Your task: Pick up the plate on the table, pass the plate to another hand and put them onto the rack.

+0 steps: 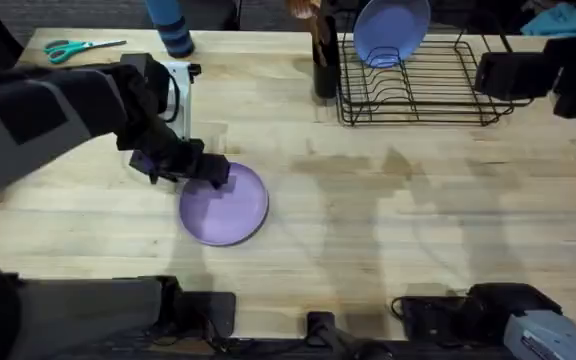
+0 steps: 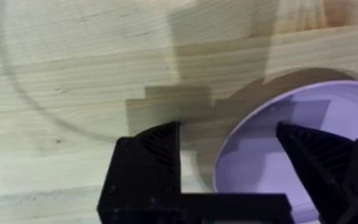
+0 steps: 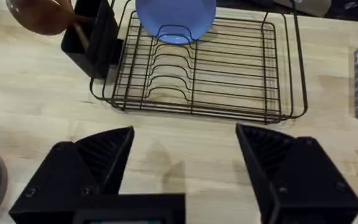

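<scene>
Your right gripper [image 3: 185, 162]: parked near base, jaws apart, empty. Your left gripper [image 2: 229, 155]: jaws apart, straddling rim of purple plate [image 1: 224, 205], not clamped. Plate flat on table [image 1: 388, 220]. Pickup, handover, racking all left. Far off: rack [image 1: 418, 85] holds blue plate [image 1: 392, 28].

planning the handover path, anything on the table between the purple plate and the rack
Nothing: in the overhead view, only bare table separates the plate from the rack.
</scene>
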Motion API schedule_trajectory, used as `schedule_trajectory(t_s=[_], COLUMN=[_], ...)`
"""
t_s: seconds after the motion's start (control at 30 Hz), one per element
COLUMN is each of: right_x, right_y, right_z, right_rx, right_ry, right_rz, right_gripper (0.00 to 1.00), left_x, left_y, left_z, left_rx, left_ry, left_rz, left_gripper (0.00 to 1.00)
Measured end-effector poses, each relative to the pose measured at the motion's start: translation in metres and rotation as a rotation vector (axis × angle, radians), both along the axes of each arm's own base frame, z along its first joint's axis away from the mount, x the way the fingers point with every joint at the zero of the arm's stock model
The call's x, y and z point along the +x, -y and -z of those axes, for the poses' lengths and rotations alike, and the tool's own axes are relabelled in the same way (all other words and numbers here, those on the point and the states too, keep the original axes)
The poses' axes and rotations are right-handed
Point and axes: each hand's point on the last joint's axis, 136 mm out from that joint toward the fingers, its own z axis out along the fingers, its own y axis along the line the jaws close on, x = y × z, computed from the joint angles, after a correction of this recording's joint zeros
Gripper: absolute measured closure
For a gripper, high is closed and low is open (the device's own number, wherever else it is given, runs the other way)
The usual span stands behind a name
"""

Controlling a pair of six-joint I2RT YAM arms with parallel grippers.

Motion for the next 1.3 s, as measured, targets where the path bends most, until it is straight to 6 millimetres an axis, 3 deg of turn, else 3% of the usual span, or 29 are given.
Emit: schedule_trajectory(t_s=[0.13,0.4,0.5,0.7,0.83,1.0,1.3], right_x=[0.0,-0.002,-0.004,-0.007,-0.007,-0.007,-0.007], right_y=[0.0,0.0,0.0,0.0,0.0,0.0,0.0], right_z=[0.0,0.003,0.006,0.011,0.011,0.011,0.01], right_rx=[0.0,0.0,0.0,0.0,0.0,0.0,0.0], right_ry=[-0.001,-0.016,-0.031,-0.052,-0.053,-0.053,-0.051], right_rz=[0.0,0.0,0.0,0.0,0.0,0.0,0.0], right_gripper=[0.009,0.009,0.009,0.009,0.009,0.009,0.009], left_x=[0.002,0.003,0.008,0.014,0.022,0.042,0.058], left_y=[0.001,0.004,0.006,0.009,0.014,0.015,0.018], left_z=[0.0,0.0,-0.001,-0.002,-0.009,-0.028,-0.052], left_rx=[-0.007,-0.024,-0.036,-0.058,-0.093,-0.102,-0.125], left_ry=[-0.012,-0.006,0.014,0.033,0.048,0.109,0.154], left_rz=[-0.004,-0.006,-0.011,-0.011,-0.017,-0.015,-0.016], left_gripper=[0.259,0.43,0.637,0.768,0.94,0.956,0.959])
